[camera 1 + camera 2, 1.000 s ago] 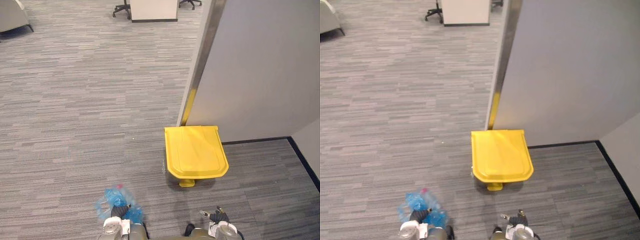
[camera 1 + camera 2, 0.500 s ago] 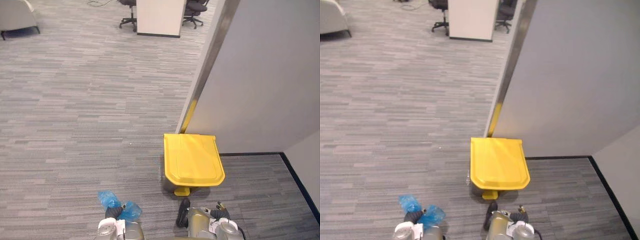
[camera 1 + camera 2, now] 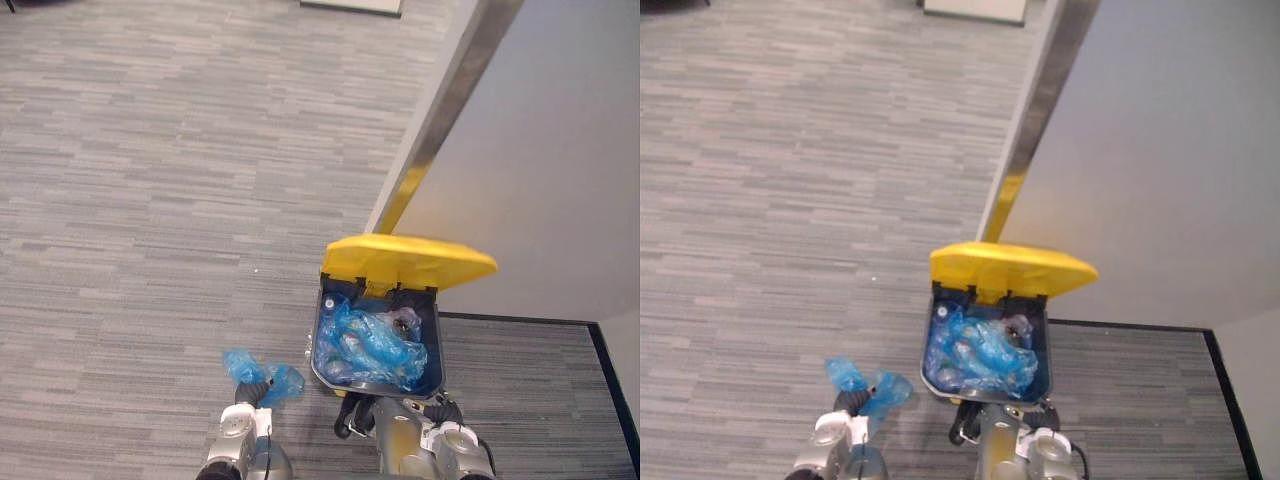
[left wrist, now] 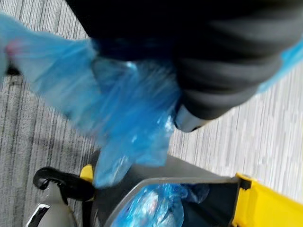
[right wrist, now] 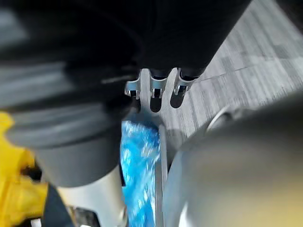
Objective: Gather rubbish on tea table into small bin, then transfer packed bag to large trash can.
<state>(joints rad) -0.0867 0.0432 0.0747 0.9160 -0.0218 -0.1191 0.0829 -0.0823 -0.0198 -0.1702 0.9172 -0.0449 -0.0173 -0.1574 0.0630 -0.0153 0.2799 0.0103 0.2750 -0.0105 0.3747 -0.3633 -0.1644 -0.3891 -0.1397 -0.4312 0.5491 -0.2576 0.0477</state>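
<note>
The large trash can (image 3: 322,352) stands on the carpet against the wall, its yellow lid (image 3: 410,262) raised. Crumpled blue bags (image 3: 372,340) with rubbish lie inside it. My left hand (image 3: 249,394) is low, just left of the can, fingers curled round the gathered neck of a blue rubbish bag (image 3: 262,374). In the left wrist view the bag (image 4: 118,113) hangs from the hand (image 4: 189,120) above the can's rim (image 4: 165,182). My right hand (image 3: 444,409) is at the can's near right corner, and its fingers are unclear.
A grey partition wall (image 3: 540,150) with a metal corner post (image 3: 440,110) rises right behind the can. Black skirting (image 3: 520,320) runs along its foot. Open grey carpet (image 3: 150,200) spreads to the left and beyond.
The can's yellow lid has swung up from shut to open, showing the blue bags inside. The camera has moved closer and tilted down. My left hand still holds the bag.
</note>
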